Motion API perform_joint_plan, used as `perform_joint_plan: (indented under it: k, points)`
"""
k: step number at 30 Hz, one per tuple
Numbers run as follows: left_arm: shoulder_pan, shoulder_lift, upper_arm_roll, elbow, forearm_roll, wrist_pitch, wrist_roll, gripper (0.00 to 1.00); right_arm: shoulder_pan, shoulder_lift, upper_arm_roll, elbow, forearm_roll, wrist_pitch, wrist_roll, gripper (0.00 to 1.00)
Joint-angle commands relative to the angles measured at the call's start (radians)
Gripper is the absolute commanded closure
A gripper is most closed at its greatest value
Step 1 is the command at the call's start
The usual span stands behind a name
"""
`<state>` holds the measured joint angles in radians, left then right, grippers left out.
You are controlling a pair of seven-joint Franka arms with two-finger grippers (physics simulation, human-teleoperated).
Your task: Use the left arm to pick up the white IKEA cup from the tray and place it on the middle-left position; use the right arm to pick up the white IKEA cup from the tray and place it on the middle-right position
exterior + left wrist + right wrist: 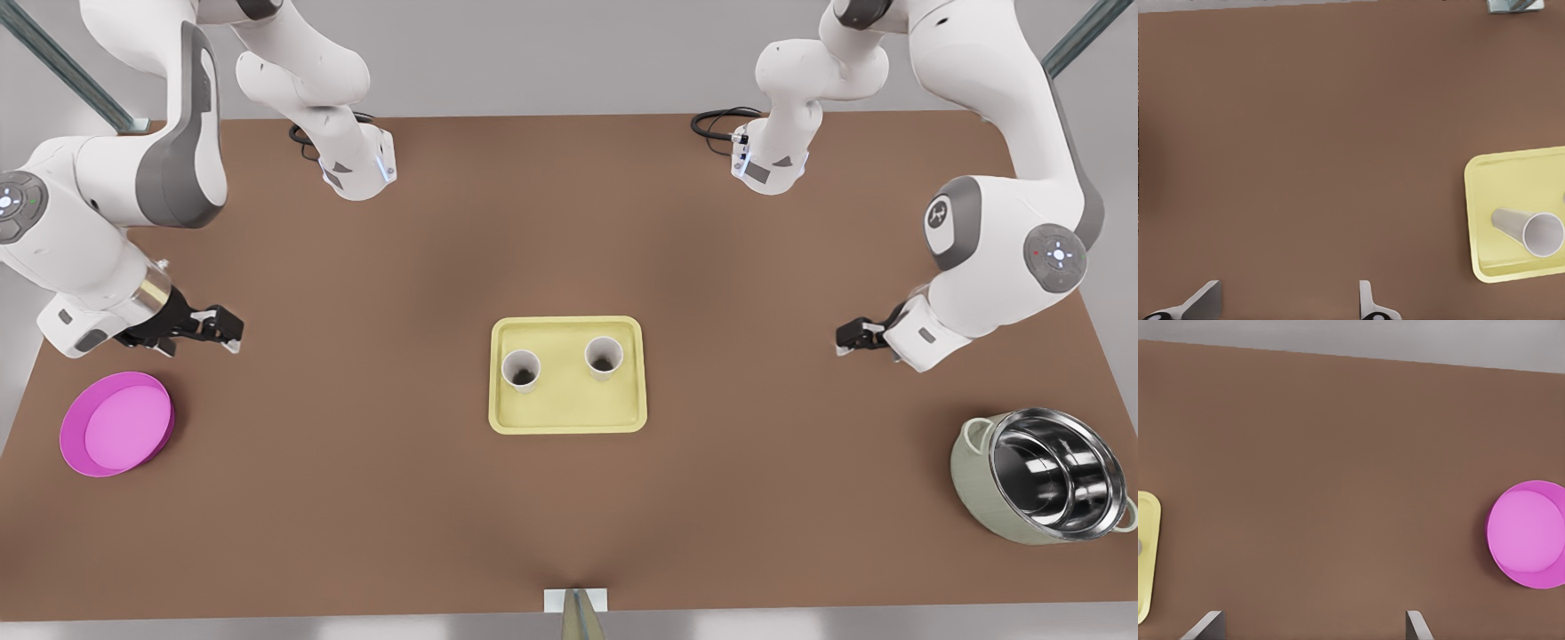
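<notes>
Pale yellow tray (567, 418) sat on the brown table (569, 222), roughly midway btwn my two grippers and well apart from both. Left gripper (841, 339) hung over the tabletop on the front view's right, w/ its jaws spread wide. In the left wrist view I saw both fingertips (1210, 293) w/ bare brown top btwn them, and the tray lay off to one side of the jaws, not under them. Right gripper (233, 335) hung over the table on the front view's left, jaws also wide apart. In the right wrist view bare table showed btwn the fingertips (1211, 623), w/ the tray's edge far off to one side of the jaws and the magenta dish (116, 424) off to the other. The dish was the nearer of the two to those jaws. Two white cups stood upright on the tray, apart from each other, mouths up. Cup A (603, 357) was on the tray's half toward the left gripper's jaws, and cup B (522, 370) on the half toward the right gripper's jaws. Neither cup touched a finger. A pale green pot (1040, 484) w/ a shiny steel inside sat near the left gripper, on the side of its jaws away from the tray.
</notes>
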<state>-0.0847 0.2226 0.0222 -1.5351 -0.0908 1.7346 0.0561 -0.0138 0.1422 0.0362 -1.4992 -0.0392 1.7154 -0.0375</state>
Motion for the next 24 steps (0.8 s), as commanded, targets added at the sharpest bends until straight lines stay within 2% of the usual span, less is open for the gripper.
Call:
perform_joint_plan:
  k: [1,5,7,9,12,14,17,19,24]
  points:
    - [-0.004,-0.002,-0.001,0.0,0.005,0.022,0.021,0.0,0.0,-0.001,-0.001,0.001,0.002,0.01,-0.013,0.0]
    - [0.002,-0.003,0.005,-0.007,0.013,0.006,0.025,0.0,0.021,0.025,0.01,0.001,0.002,0.046,0.004,0.0]
    - [0.005,-0.006,0.007,-0.013,0.011,-0.004,0.024,0.0,0.153,0.097,0.01,0.002,-0.09,0.046,0.143,0.0]
    - [0.002,-0.006,0.005,-0.014,0.013,-0.009,0.016,0.0,0.279,0.148,0.011,0.001,-0.085,0.044,0.15,0.0]
    - [-0.006,-0.006,0.001,-0.016,0.017,-0.023,-0.002,0.0,0.354,0.25,0.03,0.008,-0.087,0.047,0.149,0.0]
    - [-0.007,0.0,0.001,-0.019,0.019,-0.023,-0.002,0.0,0.394,0.319,0.03,0.092,-0.085,0.047,0.153,0.0]
    - [-0.023,0.029,-0.001,-0.008,0.02,0.008,-0.002,0.0,0.423,0.352,0.033,0.1,-0.083,0.11,0.163,0.0]
    - [-0.035,0.092,0.001,0.01,0.02,0.065,-0.004,0.0,0.425,0.373,0.056,0.099,-0.001,0.207,0.171,0.0]
    - [-0.038,0.103,-0.001,0.01,0.043,0.08,-0.004,0.0,0.528,0.451,0.063,0.1,-0.001,0.334,0.32,0.0]
